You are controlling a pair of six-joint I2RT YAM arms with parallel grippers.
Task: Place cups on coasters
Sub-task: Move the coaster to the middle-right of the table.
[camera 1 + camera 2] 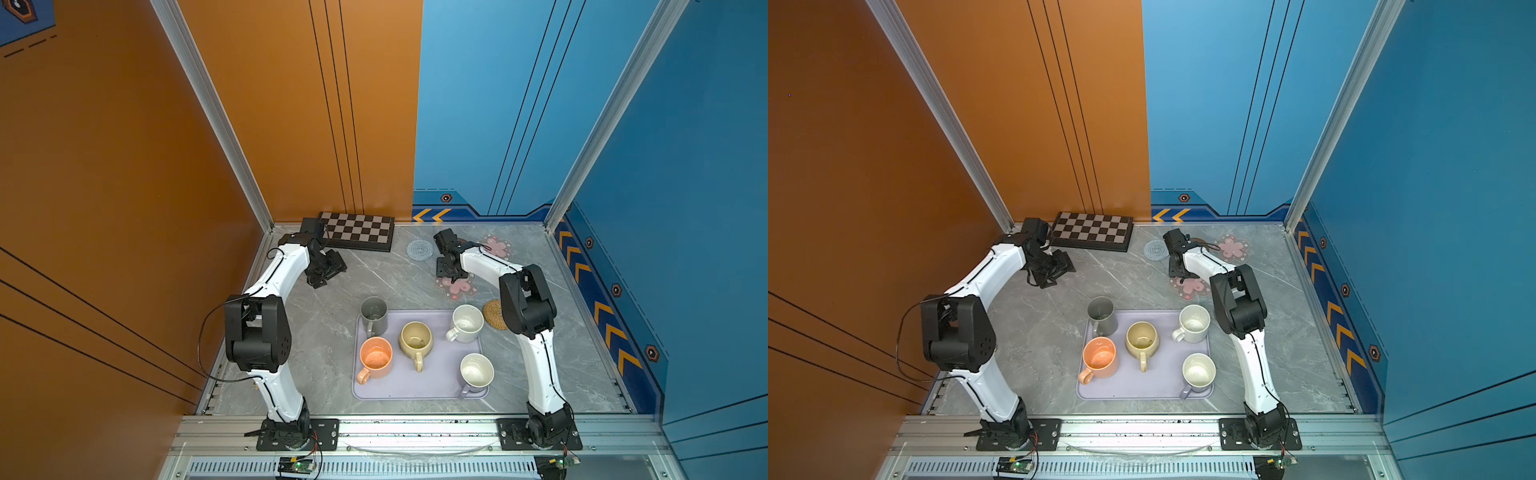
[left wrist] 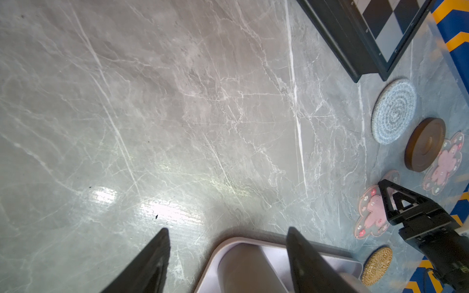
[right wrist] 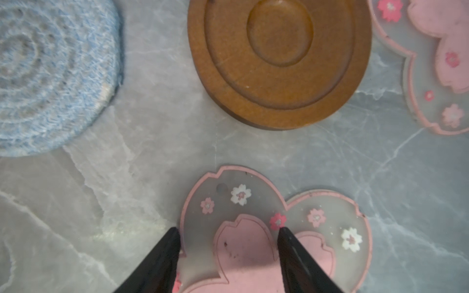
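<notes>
Right wrist: my right gripper half-open, empty, over nearer pink-flower coaster; left gripper wide, empty; next I likely grasp that coaster.

Contents of table
Five mugs on tray near front edge; coasters behind and right of it; board at far edge, left.
</notes>
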